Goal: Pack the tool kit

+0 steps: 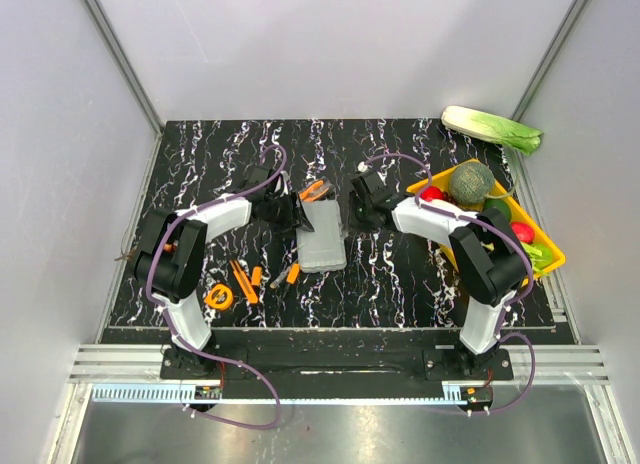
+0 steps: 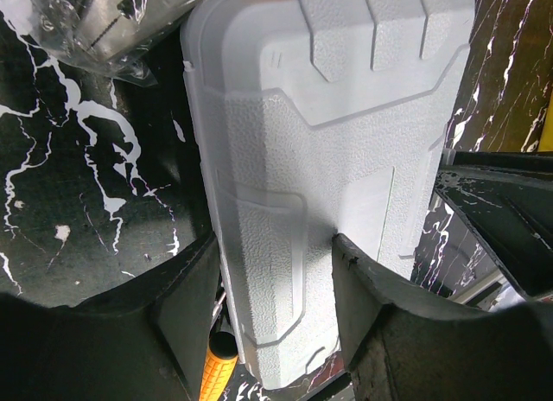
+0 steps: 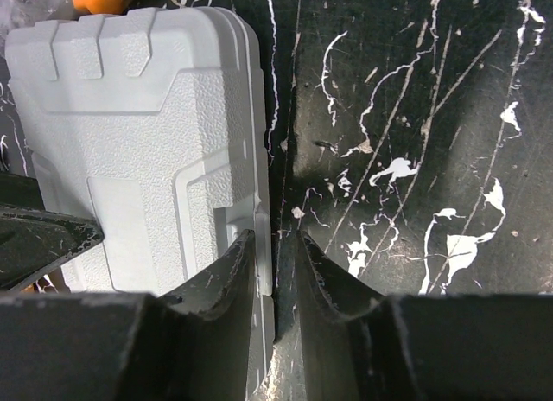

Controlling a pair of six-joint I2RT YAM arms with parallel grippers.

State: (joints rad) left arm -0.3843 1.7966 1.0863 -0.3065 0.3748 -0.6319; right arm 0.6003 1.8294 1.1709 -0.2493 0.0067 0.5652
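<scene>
The grey tool kit case [image 1: 322, 239] lies closed at the table's middle. My left gripper [image 1: 290, 216] is closed on the case's left edge [image 2: 328, 159]: one finger [image 2: 186, 306] is beside the edge and the other finger [image 2: 371, 297] rests on the lid. An orange screwdriver handle [image 2: 216, 375] pokes out under that edge. My right gripper [image 1: 358, 206] has its jaws nearly together on the thin rim [image 3: 266, 245] of the case's right edge. Orange pliers [image 1: 315, 191] lie behind the case. An orange tape measure [image 1: 219, 297] and orange screwdrivers [image 1: 243, 281] lie at the front left.
A yellow tray [image 1: 545, 256] of vegetables stands at the right edge, and a cabbage [image 1: 492, 128] lies behind it. A crumpled clear plastic bag [image 2: 95, 21] lies beside the case's far left corner. Walls close off the table's back and sides.
</scene>
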